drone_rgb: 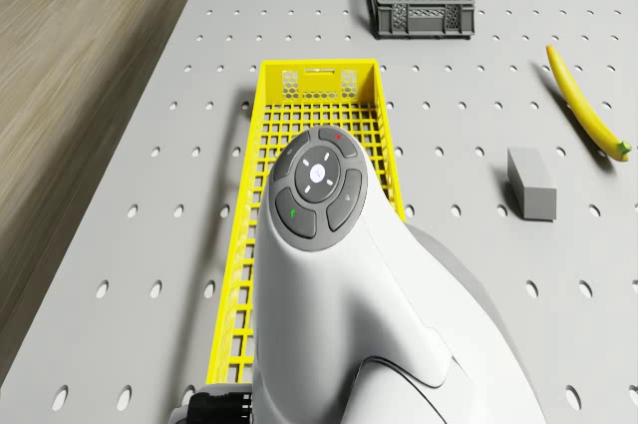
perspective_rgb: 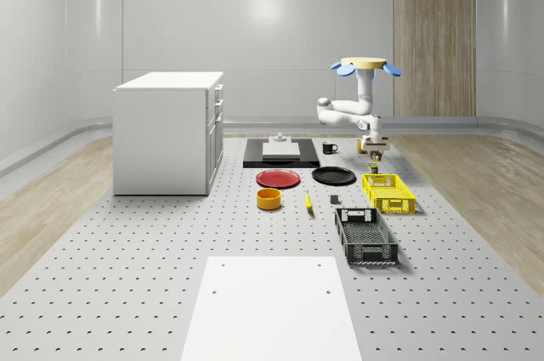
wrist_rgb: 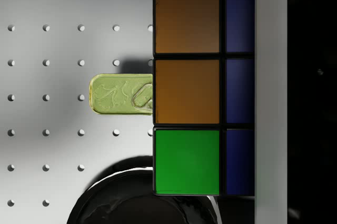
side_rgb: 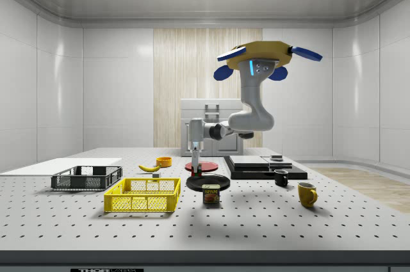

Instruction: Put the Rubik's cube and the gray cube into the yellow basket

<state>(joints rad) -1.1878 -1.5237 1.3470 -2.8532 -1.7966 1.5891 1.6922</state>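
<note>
Rubik's cube (wrist_rgb: pixel 202 92) sits clamped in the hand (perspective_rgb: pixel 374 150), filling the wrist view with orange, green and blue tiles, so the first half of the job is at the carrying stage. Below it on the table (side_rgb: pixel 359 221) lie a tin can (side_rgb: pixel 211 194) and the rim of the black plate (side_rgb: pixel 207 181), which tells me the hand hangs short of the basket, not over it.

To do this step well, I would carry the cube clear of the can and plate, over the near short wall of the yellow basket (perspective_rgb: pixel 388 192), and centre it above the basket floor before lowering. Release low, with the cube just above the mesh, so it does not bounce out. The basket is narrow; keeping the cube square to the long walls should help.

Farther along the table toward its front edge, the gray cube (drone_rgb: pixel 530 183) rests between the basket and the banana (drone_rgb: pixel 584 105), well apart from both. It is the next pick.

The drone (side_rgb: pixel 262 57) view shows my arm above the table, just short of the basket's near end, reaching down.
</note>
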